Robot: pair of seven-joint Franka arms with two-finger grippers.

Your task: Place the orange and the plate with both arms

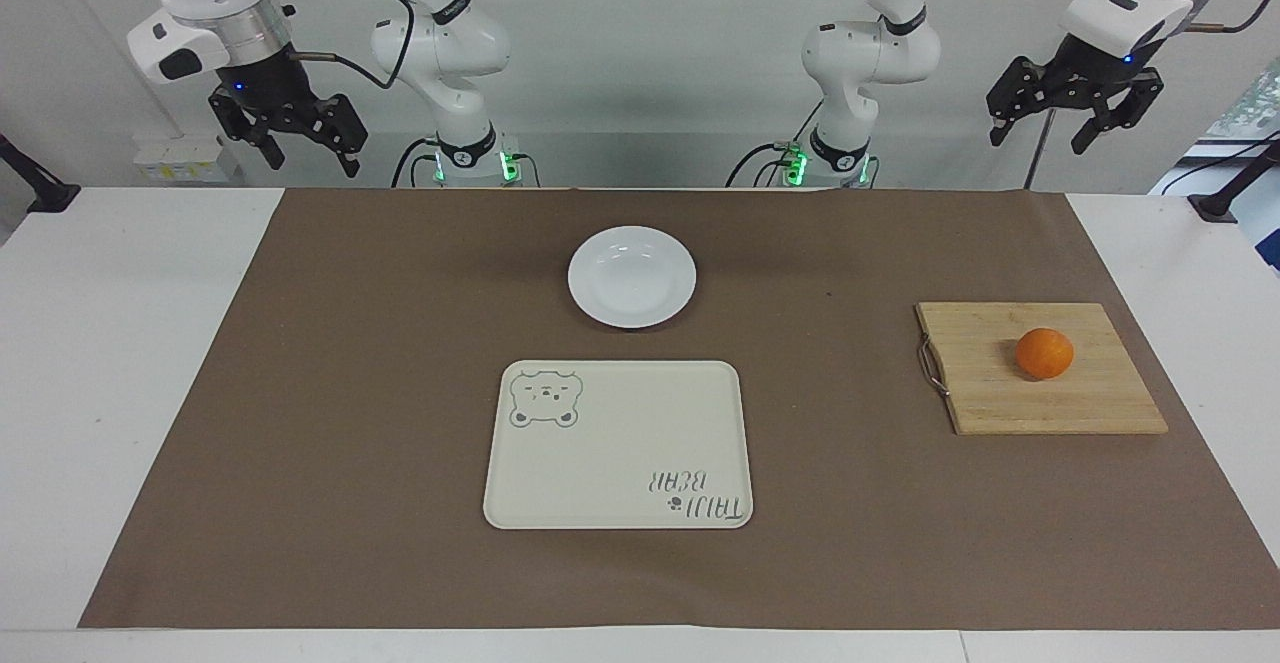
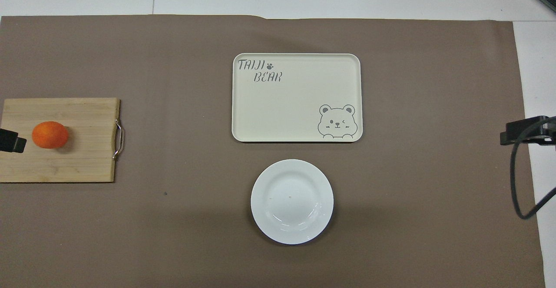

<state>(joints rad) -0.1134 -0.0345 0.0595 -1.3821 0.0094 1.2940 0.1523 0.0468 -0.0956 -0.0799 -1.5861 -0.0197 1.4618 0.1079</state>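
Observation:
The orange (image 1: 1044,353) (image 2: 50,134) rests on a wooden cutting board (image 1: 1000,403) (image 2: 82,162) toward the left arm's end of the table. The white plate (image 1: 632,276) (image 2: 292,201) lies mid-table on the brown mat, nearer to the robots than the cream bear tray (image 1: 618,443) (image 2: 296,97). My left gripper (image 1: 1043,138) hangs open high above the mat's corner at the robots' end, holding nothing. One of its fingertips (image 2: 12,140) shows beside the orange in the overhead view. My right gripper (image 1: 312,161) hangs open and empty, high above the mat's corner at the right arm's end.
A brown mat (image 1: 350,393) covers most of the white table. The board has a metal handle (image 1: 930,368) on its side toward the tray. A black cable (image 2: 519,183) loops by the right gripper's tip (image 2: 521,132) at the mat's edge.

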